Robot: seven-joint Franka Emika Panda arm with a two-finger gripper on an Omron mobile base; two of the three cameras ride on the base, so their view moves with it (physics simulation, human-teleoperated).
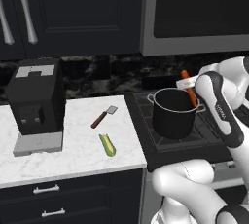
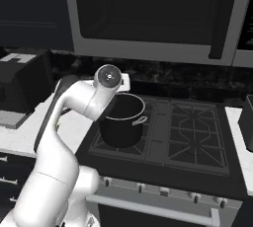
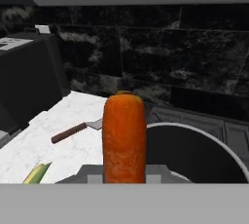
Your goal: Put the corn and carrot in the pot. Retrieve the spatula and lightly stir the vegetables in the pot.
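Note:
My gripper (image 1: 187,84) is shut on the orange carrot (image 1: 189,88), which hangs tilted above the far rim of the dark pot (image 1: 173,113). In the hand view the carrot (image 3: 124,138) stands upright between the fingers, at the left edge of the pot's open mouth (image 3: 194,152). The pot (image 2: 122,121) sits on the stove's front left burner and looks empty. On the white counter to its left lie the yellow-green corn (image 1: 108,145) and the brown-handled spatula (image 1: 103,116). The spatula (image 3: 74,131) and the corn's tip (image 3: 37,173) lie on the left in the hand view.
A black coffee machine (image 1: 36,102) stands at the counter's left. The black stove (image 2: 195,132) stretches right of the pot, with a microwave (image 2: 148,14) overhead. A dark object (image 2: 246,122) sits on the far right counter. The marble counter (image 1: 78,155) ends at a front edge above drawers.

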